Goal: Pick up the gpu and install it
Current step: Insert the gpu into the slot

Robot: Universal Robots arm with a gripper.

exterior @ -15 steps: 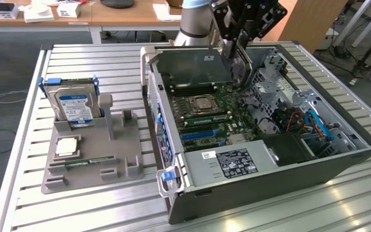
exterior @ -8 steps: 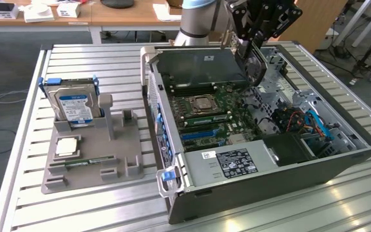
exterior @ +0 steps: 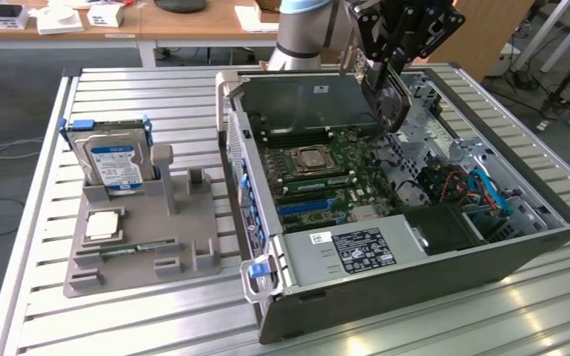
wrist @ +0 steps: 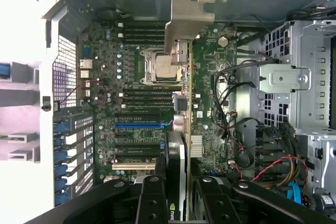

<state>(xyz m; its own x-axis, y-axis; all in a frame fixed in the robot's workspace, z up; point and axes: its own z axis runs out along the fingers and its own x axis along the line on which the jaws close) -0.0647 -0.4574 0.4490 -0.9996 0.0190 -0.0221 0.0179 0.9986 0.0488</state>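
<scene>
"On the slatted metal table (exterior: 116,326) the computer case (exterior: 414,297) lies on its side with the panel off. See the arm over the far end of it?"

"I do. What's it carrying?"

"The gpu (exterior: 389,100). The gripper (exterior: 379,74) is clamped on the card from both sides and holds it on edge, in the air above the motherboard (exterior: 335,178) and touching nothing."

"So the pick-up's done?"

"I'd say so. The grey holder (exterior: 136,274) beside the case keeps the hard drive (exterior: 115,159), and the card is well apart from it. To my eye this is the carry-over, with the fitting not yet begun."

"And from the wrist?"

"The gpu (wrist: 181,156) runs edge-on away from the gripper (wrist: 181,195), its pale bracket (wrist: 186,19) at the far end. It hangs crosswise to the blue slot (wrist: 139,126)."

"Meaning?"

"Seating it would call for turning the card in line with a slot, bracket toward the rear openings, then a straight, gentle press. I can't tell which slot is meant."
</scene>
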